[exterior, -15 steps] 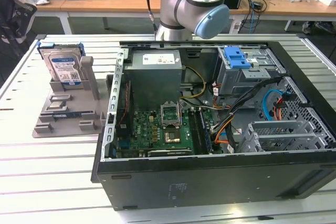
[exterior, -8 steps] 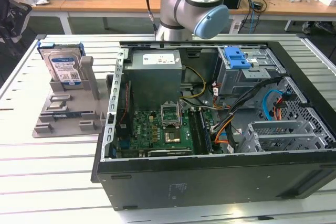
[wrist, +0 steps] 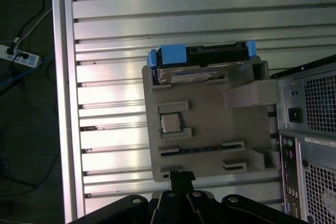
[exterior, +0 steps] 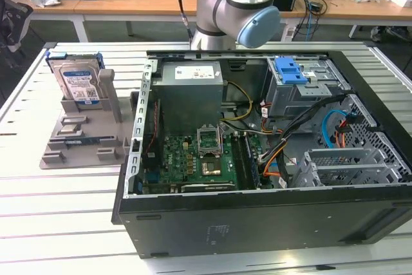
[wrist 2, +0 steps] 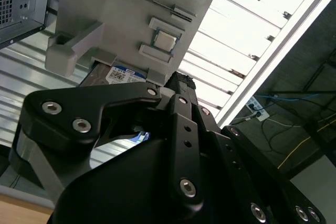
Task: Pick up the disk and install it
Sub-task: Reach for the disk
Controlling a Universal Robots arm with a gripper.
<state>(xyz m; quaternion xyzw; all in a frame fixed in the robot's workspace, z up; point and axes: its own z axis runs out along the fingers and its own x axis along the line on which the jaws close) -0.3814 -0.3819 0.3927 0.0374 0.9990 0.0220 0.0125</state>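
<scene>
In the exterior view the disk (exterior: 78, 82) stands upright in a grey holder (exterior: 84, 140) on the slatted table (exterior: 58, 217), just beside the open computer case (exterior: 257, 220); the arm (exterior: 238, 4) rises behind the case; bare slats lie in front of the holder. In the second wrist view the gripper (wrist 2: 181, 83) is near the holder's low end, apart from the disk; whether its jaws are spread or pressed together cannot be told. In the first wrist view the case's rear wall crowds one side of the holder; open slats reach the table's edge rail (wrist: 63, 103) on the other.
</scene>
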